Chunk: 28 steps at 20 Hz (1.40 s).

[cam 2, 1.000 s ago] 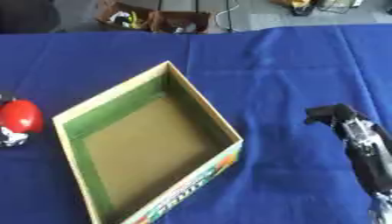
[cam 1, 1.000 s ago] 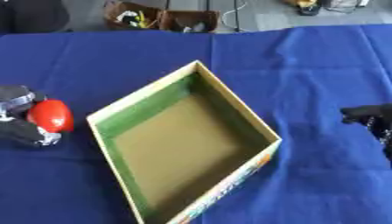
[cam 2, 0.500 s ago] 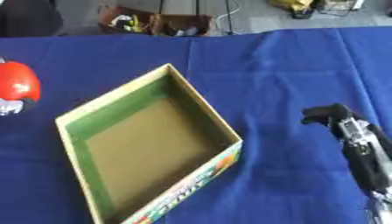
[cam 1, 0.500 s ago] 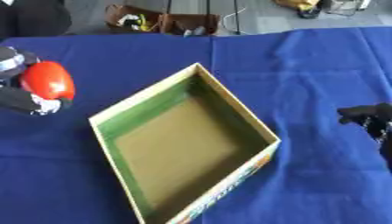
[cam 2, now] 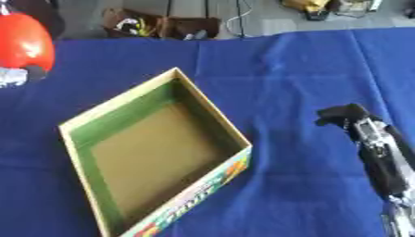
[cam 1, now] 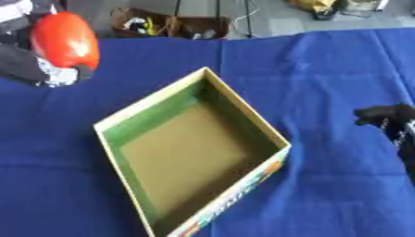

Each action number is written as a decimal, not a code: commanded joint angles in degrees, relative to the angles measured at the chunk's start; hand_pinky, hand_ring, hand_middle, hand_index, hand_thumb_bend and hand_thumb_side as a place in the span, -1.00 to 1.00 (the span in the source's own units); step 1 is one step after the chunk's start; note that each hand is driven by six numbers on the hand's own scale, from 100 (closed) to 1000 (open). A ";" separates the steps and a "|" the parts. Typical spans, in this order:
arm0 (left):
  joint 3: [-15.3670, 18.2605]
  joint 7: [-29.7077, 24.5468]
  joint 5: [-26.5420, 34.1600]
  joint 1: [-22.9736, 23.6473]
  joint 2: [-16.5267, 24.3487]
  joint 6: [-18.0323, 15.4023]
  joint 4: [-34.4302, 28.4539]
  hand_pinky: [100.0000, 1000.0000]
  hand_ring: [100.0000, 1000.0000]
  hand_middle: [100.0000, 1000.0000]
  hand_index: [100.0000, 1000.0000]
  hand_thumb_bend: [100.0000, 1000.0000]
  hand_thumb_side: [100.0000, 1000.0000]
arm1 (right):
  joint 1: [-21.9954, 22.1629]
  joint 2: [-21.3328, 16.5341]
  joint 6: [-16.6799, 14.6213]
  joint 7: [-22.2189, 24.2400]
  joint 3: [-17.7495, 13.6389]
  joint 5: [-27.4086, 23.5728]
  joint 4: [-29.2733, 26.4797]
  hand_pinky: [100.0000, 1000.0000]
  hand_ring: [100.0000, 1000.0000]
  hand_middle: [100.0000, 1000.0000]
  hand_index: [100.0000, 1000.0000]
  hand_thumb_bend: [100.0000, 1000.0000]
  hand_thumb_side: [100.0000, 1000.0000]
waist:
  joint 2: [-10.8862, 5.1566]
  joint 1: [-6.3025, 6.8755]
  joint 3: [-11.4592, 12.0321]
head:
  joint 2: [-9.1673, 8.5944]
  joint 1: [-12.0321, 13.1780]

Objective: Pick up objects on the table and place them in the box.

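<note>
While the left hand (cam 1: pixel 36 69) sits at the upper left, raised over the blue tablecloth (cam 1: pixel 324 83), the red object (cam 1: pixel 65 40) is wrapped in its curled fingers: rounded, glossy, orange-red, with dark fingers under and behind it and a silver-patterned part of the hand just below. Can't tell what the red object actually is. It's up and off the cloth, not over the box (cam 1: pixel 191 152) yet; the box lies down and to the right of that hand, near but apart from it. Box is an open cardboard tray turned diamond-wise, green inner walls, brown floor, pale rim, nothing inside. Its outer wall on the near-right side has colourful printing, reds, yellows, greens, with some lettering, but too blurred to read, no brand I can make out. Right hand (cam 2: pixel 344 115) is on the other side of the box, well apart from it, low at the right edge, forearm running down toward the lower right corner; dark fingertips look bent but I can't tell whether the fingers are spread or closed, and it's holding nothing visible. Beyond the far edge of the cloth, past the left hand, there's a brown carton (cam 1: pixel 166 25) with clutter on the grey floor.
</note>
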 commanded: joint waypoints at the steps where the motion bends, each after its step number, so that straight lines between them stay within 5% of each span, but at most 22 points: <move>1: -1.55 -2.28 0.82 -2.52 -0.67 -0.68 -1.68 -0.84 -0.49 -0.26 0.06 -1.00 -0.55 | -0.12 -1.27 0.12 -0.09 -0.15 -0.34 -0.74 0.80 0.61 0.05 0.34 -1.00 1.00 | -1.57 0.11 -0.07 | -0.03 0.05; 12: -9.23 -9.01 0.16 -7.79 -6.96 -3.75 1.69 -0.84 -0.45 -0.25 0.06 -1.00 -0.53 | -0.08 -1.33 0.19 0.08 0.03 -0.40 -0.74 0.80 0.61 0.05 0.34 -1.00 1.00 | -1.67 0.42 -0.65 | 0.24 0.20; 27: -17.67 -10.17 -3.65 -9.04 -14.20 -9.47 13.99 -0.83 -0.36 -0.21 0.07 -1.00 -0.46 | -0.23 -1.14 0.50 0.46 0.36 -0.45 -0.74 0.80 0.61 0.04 0.34 -1.00 1.00 | -1.51 0.54 -1.32 | 0.24 0.48; 28: -18.22 -10.17 -4.42 -9.03 -14.49 -10.12 14.43 -0.76 -0.28 -0.15 0.16 -1.00 -0.34 | -0.25 -1.13 0.52 0.48 0.40 -0.44 -0.74 0.80 0.61 0.04 0.34 -1.00 1.00 | -1.47 0.59 -1.38 | 0.19 0.52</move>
